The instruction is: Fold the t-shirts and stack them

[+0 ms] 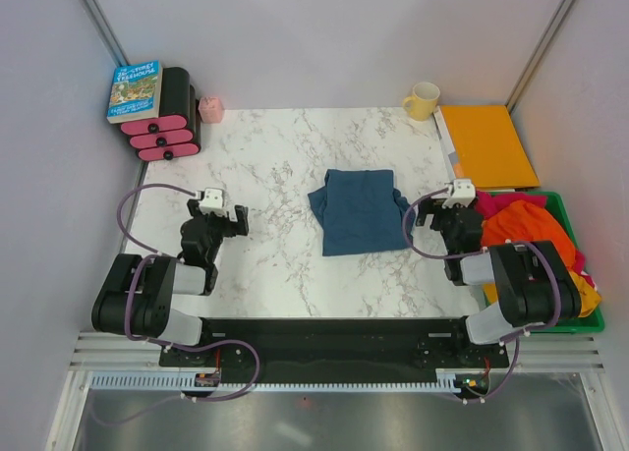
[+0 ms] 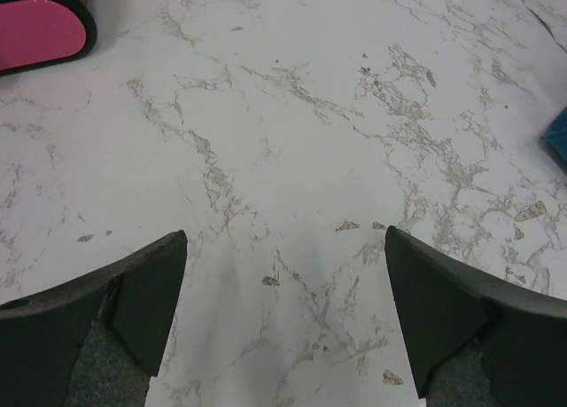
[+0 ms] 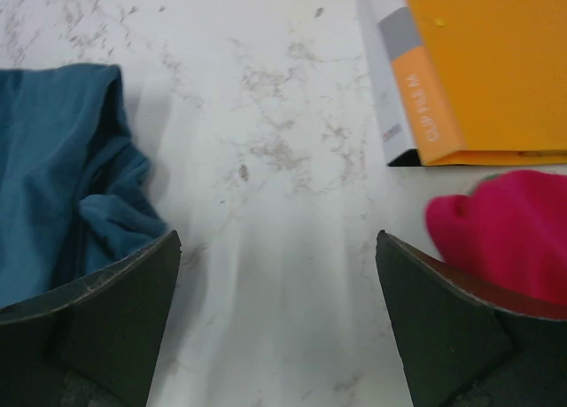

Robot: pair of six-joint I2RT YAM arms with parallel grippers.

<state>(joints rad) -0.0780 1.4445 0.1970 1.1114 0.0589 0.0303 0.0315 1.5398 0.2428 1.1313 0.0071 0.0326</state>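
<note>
Top external: folded teal t-shirt [image 1: 359, 213] long axis near-far (nearly square); left hand [image 1: 218, 213], right hand [image 1: 460, 203] spread.

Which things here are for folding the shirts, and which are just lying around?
For the job: teal-blue t-shirt; orange t-shirt and pink t-shirt in the green bin.
Just lying about: yellow mug, orange folder, book, black-and-pink stack.
</note>
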